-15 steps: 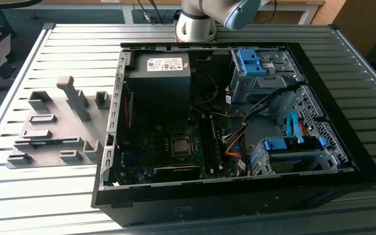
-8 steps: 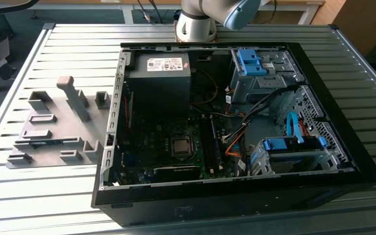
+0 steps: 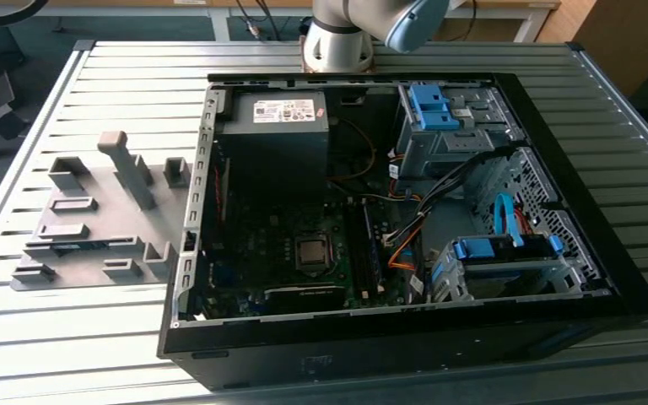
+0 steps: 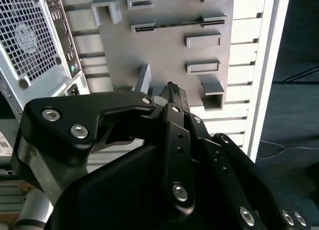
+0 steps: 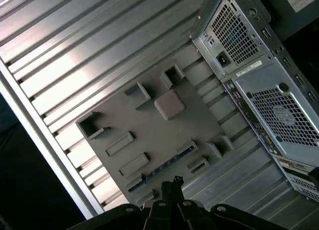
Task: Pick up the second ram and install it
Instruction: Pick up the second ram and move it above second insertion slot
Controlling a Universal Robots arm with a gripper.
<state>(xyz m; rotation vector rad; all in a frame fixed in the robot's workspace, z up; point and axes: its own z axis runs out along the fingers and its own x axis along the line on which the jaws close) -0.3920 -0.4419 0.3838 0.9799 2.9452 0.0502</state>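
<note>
Table; fixture holds second ram.

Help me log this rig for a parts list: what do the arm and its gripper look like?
In the exterior view the arm is a silver-grey metal tube with a pale blue joint cap. In the second wrist view the gripper is matte black, built of flat angular links joined by round silver screw heads, on a grey metal mount.

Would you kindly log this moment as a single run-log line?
gripper: shut, empty, aimed at fixture plate | second ram: lying in fixture plate, ungrasped | computer case: open
</note>
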